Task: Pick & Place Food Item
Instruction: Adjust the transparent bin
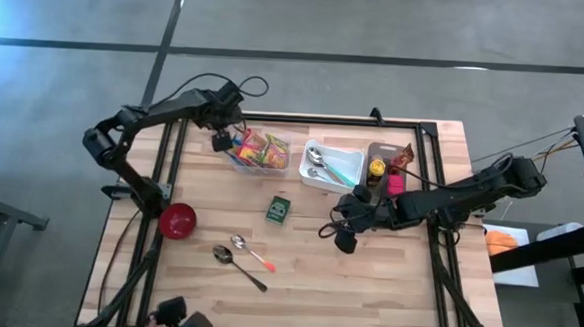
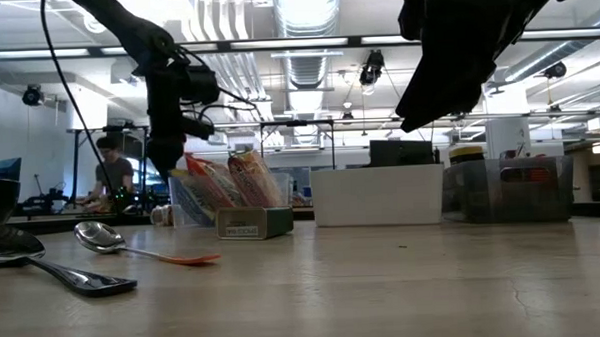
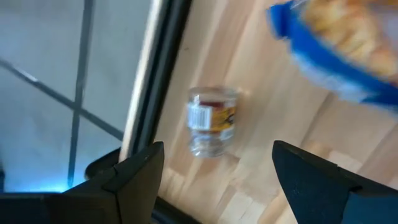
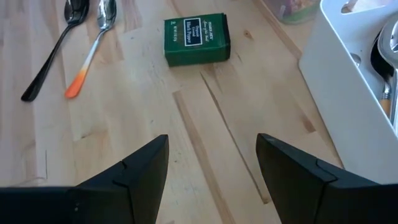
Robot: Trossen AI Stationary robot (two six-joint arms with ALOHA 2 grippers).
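Left arm: enters from the left edge of the high view, elbow folded at mid-left, forearm reaching toward upper centre. Left gripper (image 1: 220,140) hangs just left of the clear snack bin (image 1: 263,152); fingers spread apart, nothing between them. In the left wrist view a small clear jar (image 3: 212,120) with a yellow label lies on its side on the wood ahead of the fingers, beside the dark table frame.

Right arm: enters from the right edge of the high view, stretched leftward across the table's right half. Right gripper (image 1: 344,238) sits right of centre, raised off the table in the low view; fingers parted, empty.

Food items: one green box (image 1: 279,210) at the centre of the high view, flat on the table, left of the right gripper and below the snack bin; it also shows at the upper middle of the right wrist view. Snack packets in the clear bin, number not clear.

Containers: one clear snack bin, one white tray (image 1: 333,169) at upper centre, one dark bin (image 1: 390,161) just right of it.

Spoons: two loose at lower centre-left, one with a black handle, one with an orange handle (image 1: 252,252); more cutlery in the white tray.

Bowl: one red bowl (image 1: 178,220), left of the spoons.

Table (image 1: 385,299): one, light wood.
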